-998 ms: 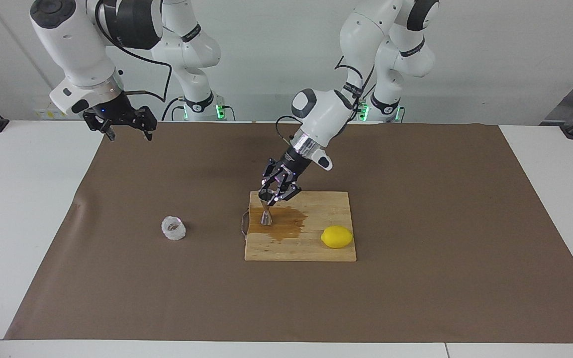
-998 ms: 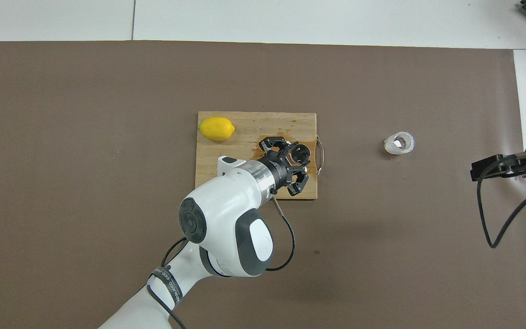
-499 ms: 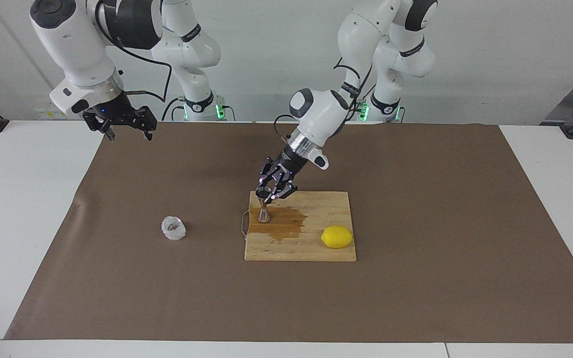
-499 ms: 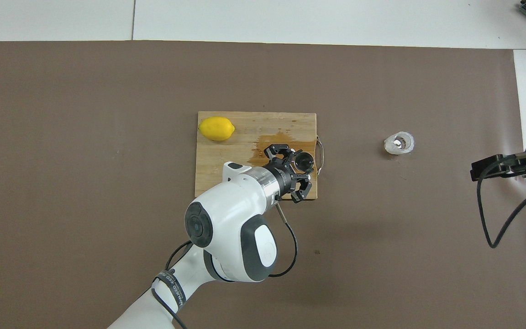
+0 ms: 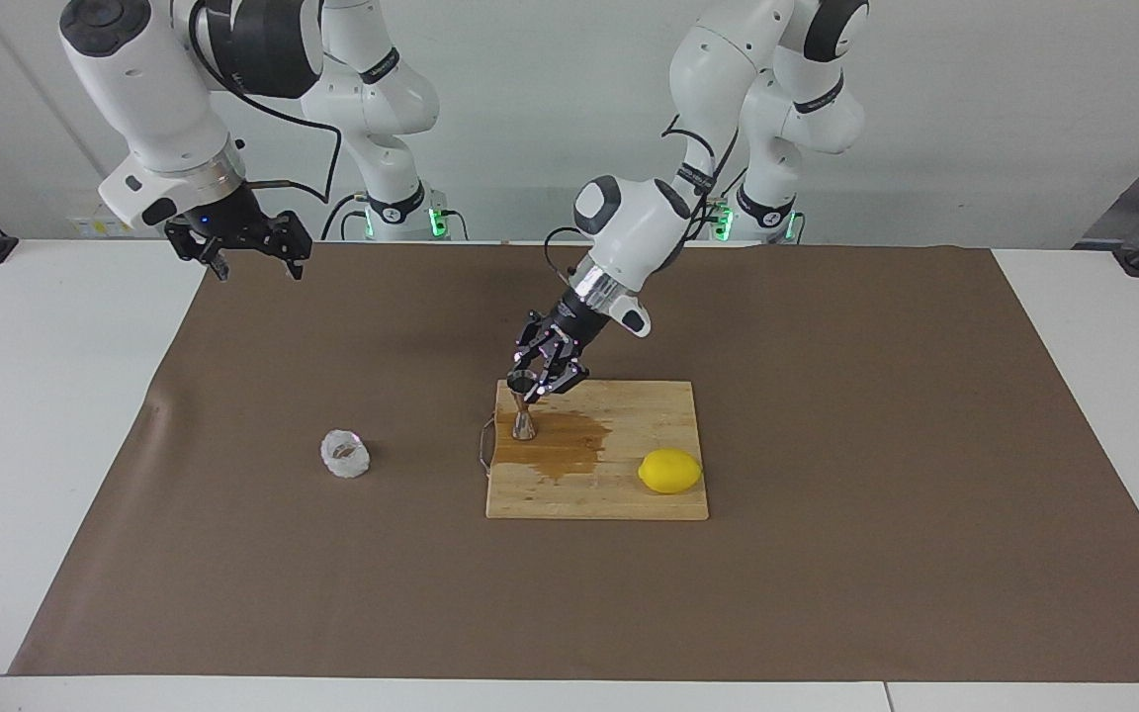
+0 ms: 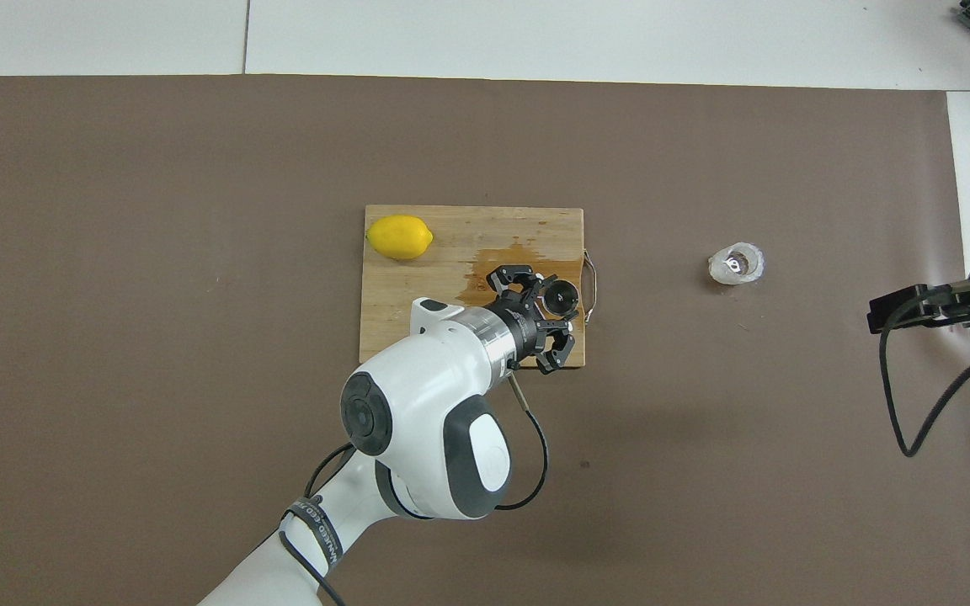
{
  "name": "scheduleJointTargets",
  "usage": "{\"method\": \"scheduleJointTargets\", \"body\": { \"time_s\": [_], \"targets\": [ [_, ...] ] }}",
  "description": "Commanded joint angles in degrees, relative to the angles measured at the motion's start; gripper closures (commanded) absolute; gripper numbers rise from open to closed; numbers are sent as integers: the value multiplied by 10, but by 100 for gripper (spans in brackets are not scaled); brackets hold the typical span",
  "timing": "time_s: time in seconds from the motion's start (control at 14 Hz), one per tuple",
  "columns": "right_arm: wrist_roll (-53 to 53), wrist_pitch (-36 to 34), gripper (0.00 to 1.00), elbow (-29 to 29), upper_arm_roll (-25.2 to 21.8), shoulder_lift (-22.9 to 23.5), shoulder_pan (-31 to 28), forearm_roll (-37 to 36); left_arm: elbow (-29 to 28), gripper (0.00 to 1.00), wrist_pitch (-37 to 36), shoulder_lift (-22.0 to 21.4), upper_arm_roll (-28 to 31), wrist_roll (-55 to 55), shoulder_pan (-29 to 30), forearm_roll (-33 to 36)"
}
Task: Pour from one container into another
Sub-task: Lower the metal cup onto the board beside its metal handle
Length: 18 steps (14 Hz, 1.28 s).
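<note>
Jigger (image 5: 524, 404) at left tool (image 5: 533, 388) tips

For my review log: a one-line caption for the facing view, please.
Left gripper at steel jigger on stained cutting board; crinkled cup apart.

Right gripper (image 6: 914, 310) mostly in view at overhead edge; small steel hourglass jigger (image 5: 524, 407) grip contact unclear.

A lemon (image 5: 669, 471) rests on a stained wooden cutting board (image 5: 629, 499) atop brown paper (image 5: 876, 445).
</note>
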Motion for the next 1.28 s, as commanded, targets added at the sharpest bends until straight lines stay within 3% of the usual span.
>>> {"method": "scheduleJointTargets", "body": {
  "time_s": [0.0, 0.57, 1.0, 1.21],
  "targets": [
    [6, 0, 0, 0, 5, -5, -6, -5, -2, 0, -7, -4, 8, 3, -5, -1],
    [6, 0, 0, 0, 5, -5, -6, -5, -2, 0, -11, -22, 11, 7, 4, 5],
    [6, 0, 0, 0, 5, -5, -6, -5, -10, 0, -85, -55, 17, 6, 17, 11],
    [6, -1, 0, 0, 5, -5, -6, -5, -15, 0, -142, -74, 29, 6, 21, 57]
  ]
}}
